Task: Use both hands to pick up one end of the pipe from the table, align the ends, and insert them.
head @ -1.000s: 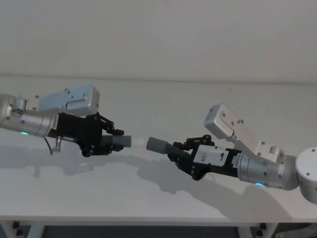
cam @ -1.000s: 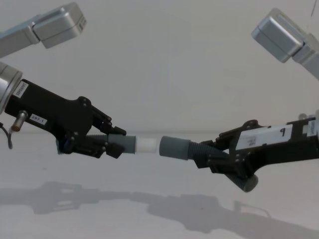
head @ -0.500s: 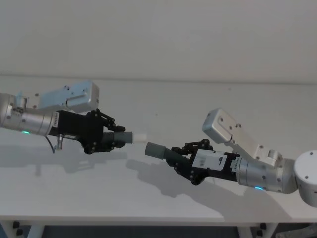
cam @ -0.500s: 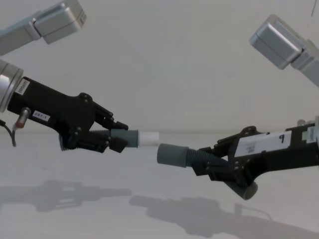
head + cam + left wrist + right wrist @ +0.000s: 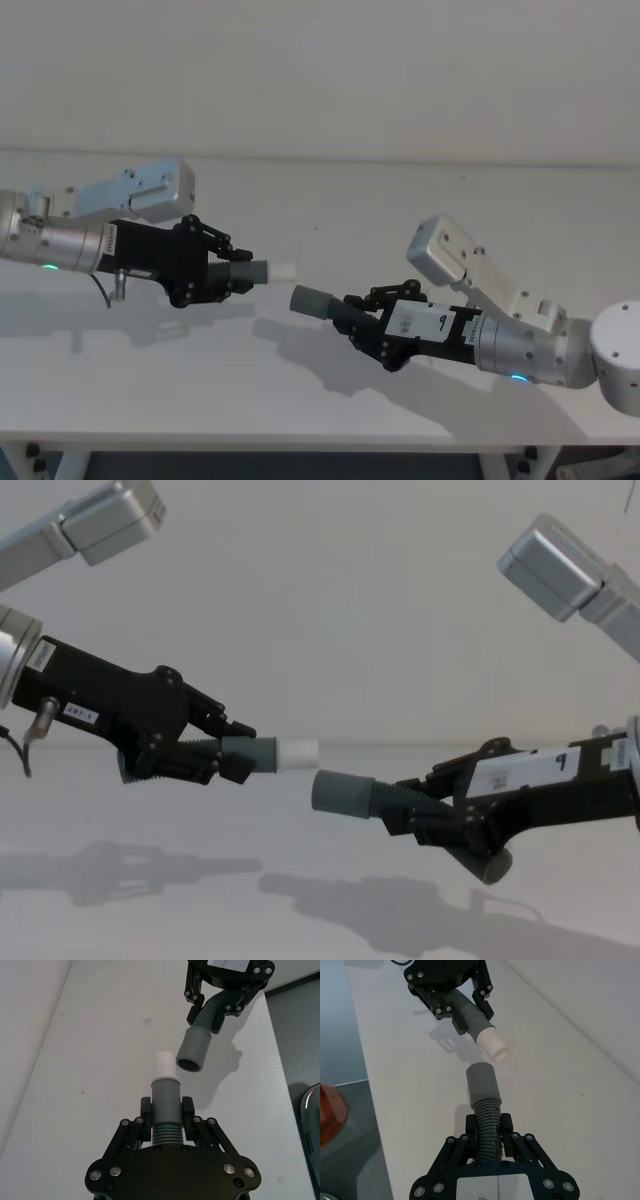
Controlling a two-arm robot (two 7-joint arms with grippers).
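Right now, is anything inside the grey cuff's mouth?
Nothing visible: the grey cuff gapes open, dark within, its depth hidden. The white tip sits beside its rim, outside, not entered.

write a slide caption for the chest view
Left gripper holds the white-tipped ribbed grey hose just above the right gripper's grey-cuffed hose, ends unmated.

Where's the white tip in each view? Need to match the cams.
Head: white tip left of centre.
Chest: tip centre, above and left of the grey cuff.
Left wrist: tip centre.
Right wrist: tip upper centre.
Shared landmark: the cuff, just off the tip, unjoined.
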